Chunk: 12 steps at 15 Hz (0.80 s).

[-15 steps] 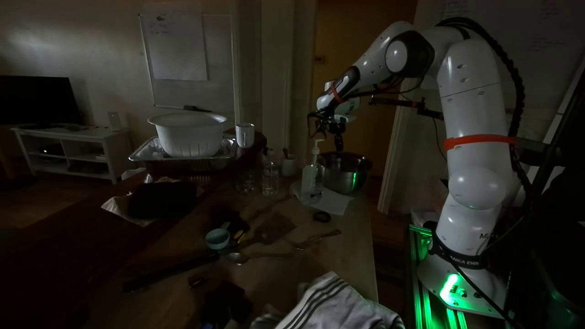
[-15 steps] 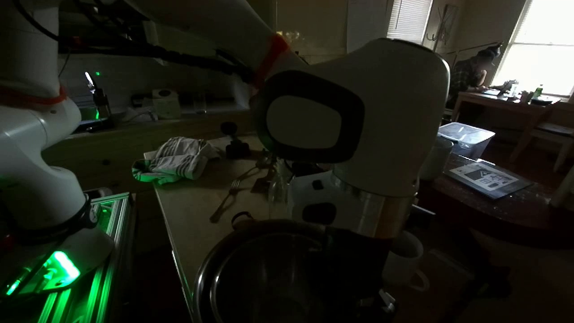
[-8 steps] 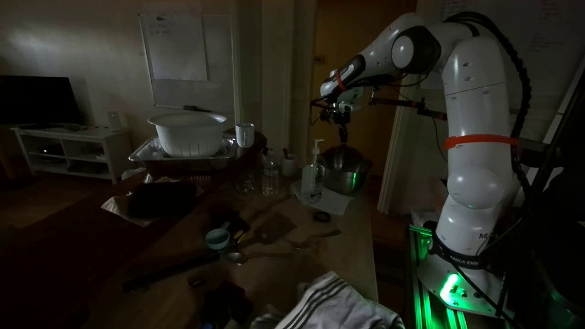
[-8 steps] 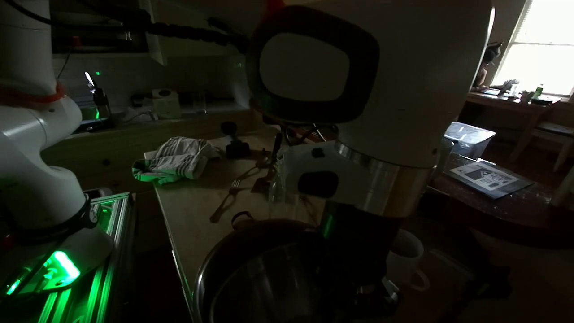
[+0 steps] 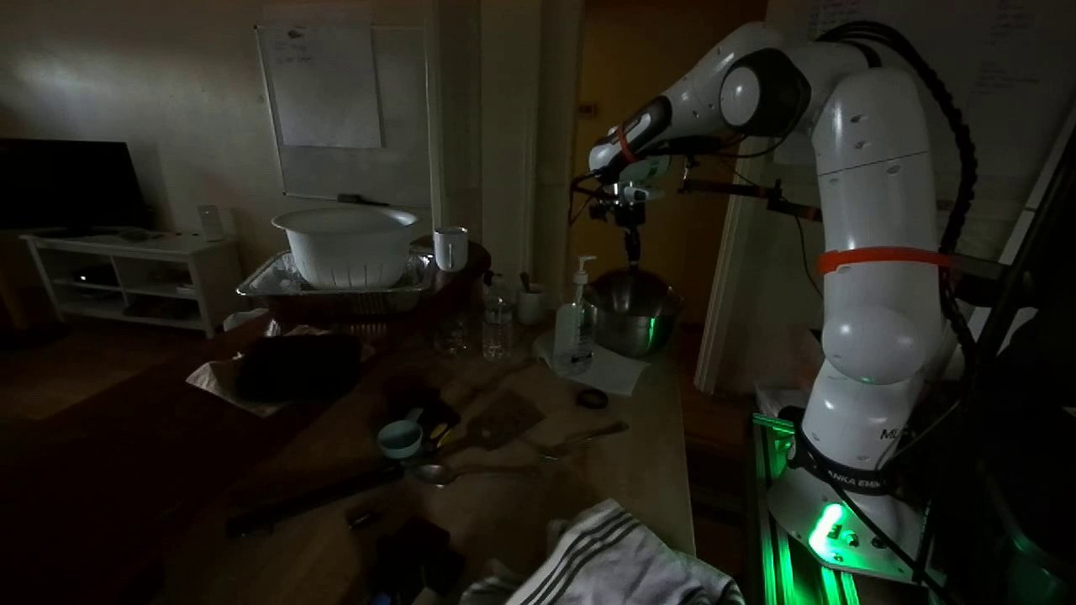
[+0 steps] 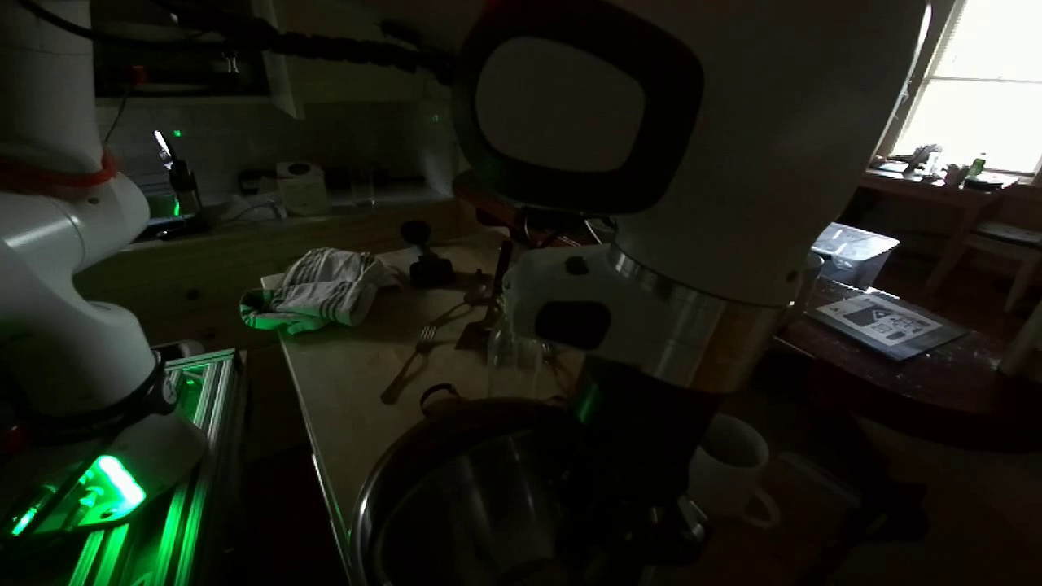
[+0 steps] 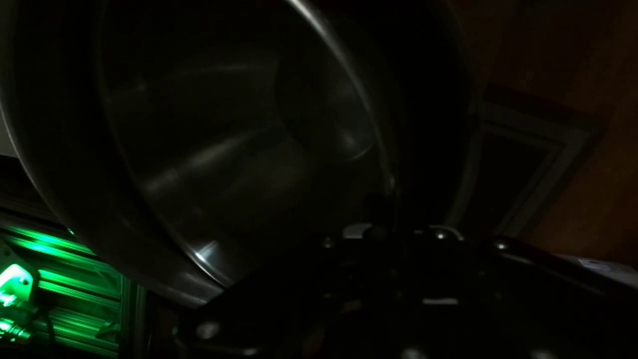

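Black, the tool clamps the rim of a metal inner bowl, tilted inside a larger bowl on the pale table. A pump bottle stands near them; a striped towel lies farther along. Beyond, a whiteboard hangs on the dim wall; a window glares.

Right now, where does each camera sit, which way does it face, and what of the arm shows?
In an exterior view: set behind the striped cloth, looking along the table to the outer bowl; whole arm at picture right.
In an exterior view: close over the outer bowl, facing back toward the cloth; base at picture left, wrist large in front.
Wrist view: on the wrist, facing into the inner bowl; dark gripper along the bottom.
Both exterior views share cloth and outer bowl, and face roughly opposite ways.
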Motion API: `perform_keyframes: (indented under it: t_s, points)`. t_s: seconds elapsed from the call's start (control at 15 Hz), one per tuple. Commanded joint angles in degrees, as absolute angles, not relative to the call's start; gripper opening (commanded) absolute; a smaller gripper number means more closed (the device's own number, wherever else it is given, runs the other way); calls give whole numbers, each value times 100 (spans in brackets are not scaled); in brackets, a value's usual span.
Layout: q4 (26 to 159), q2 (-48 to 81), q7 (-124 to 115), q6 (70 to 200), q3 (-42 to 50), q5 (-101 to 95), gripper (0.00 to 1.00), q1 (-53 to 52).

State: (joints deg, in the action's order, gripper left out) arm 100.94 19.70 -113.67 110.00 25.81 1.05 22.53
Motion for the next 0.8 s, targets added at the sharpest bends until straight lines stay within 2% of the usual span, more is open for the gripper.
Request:
perform_keyframes:
  t_s: [0.0, 0.73]
  points:
    - [9925, 1944, -11464, 10868, 2561, 232, 2, 2320]
    - [9473, 1521, -11405, 10458, 2597, 327, 2, 2477]
